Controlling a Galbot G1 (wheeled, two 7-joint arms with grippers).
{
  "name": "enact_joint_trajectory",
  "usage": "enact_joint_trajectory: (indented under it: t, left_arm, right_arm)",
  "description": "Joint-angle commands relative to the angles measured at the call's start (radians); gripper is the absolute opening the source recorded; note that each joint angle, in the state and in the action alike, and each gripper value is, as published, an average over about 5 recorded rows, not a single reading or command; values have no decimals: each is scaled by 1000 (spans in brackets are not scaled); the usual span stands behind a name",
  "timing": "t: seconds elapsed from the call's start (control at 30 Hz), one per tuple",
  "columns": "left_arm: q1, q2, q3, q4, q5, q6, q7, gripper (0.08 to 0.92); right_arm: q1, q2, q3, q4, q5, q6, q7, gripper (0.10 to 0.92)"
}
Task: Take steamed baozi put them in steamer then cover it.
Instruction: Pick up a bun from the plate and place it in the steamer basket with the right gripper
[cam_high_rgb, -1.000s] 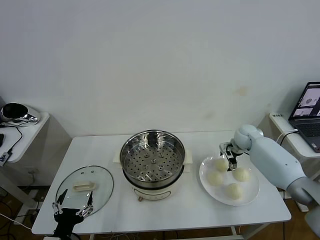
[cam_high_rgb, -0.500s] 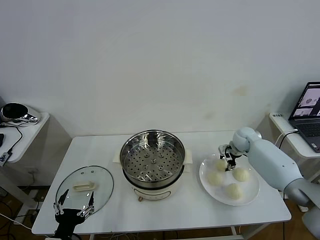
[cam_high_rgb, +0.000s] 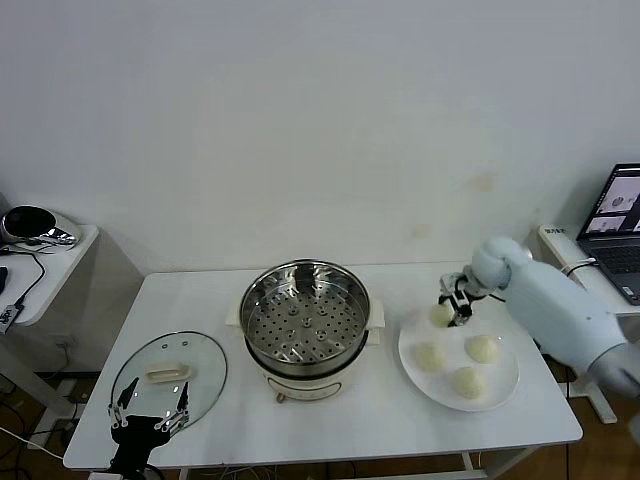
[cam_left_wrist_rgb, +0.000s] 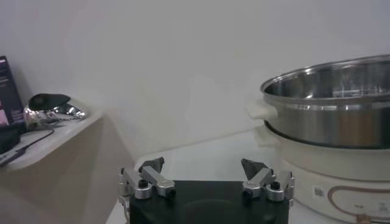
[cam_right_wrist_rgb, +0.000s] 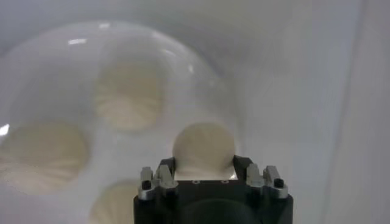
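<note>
We see the right gripper (cam_high_rgb: 447, 309) clamped on one round cream-white steamed baozi (cam_right_wrist_rgb: 203, 147), apparently lifted just above the flat white plate (cam_high_rgb: 505, 387). The left gripper (cam_high_rgb: 148, 416) waits, fingers spread, near the clear glass cover (cam_high_rgb: 170, 378).

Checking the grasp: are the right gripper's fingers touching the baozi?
Touching. The right wrist view shows the right gripper with fingers pressed against both sides of the baozi.

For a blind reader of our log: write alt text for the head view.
The right gripper holds one cream-white steamed bun lifted above the flat white plate, where three more buns lie. The open stainless-steel steamer stands mid-table, its glass lid lying to its left by the parked left gripper.
</note>
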Motion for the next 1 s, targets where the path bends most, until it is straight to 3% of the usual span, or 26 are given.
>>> enact_joint_trajectory:
  t: [0.03, 0.23, 0.5, 1.0]
  left_arm:
    - [0, 2, 1, 2, -28, -2, 0, 823]
    - [-2, 9, 0, 9, -40, -12, 0, 823]
    - [-10, 9, 2, 9, -53, -12, 0, 823]
    - [-15, 3, -18, -14, -59, -12, 1, 823]
  right_arm:
    - [329, -44, -208, 175, 325, -33, 0, 594]
    - [508, 46, -345, 184, 436, 11, 26, 596]
    - [552, 273, -487, 152, 472, 153, 99, 602]
    - [384, 489, -555, -77, 72, 528, 197, 611]
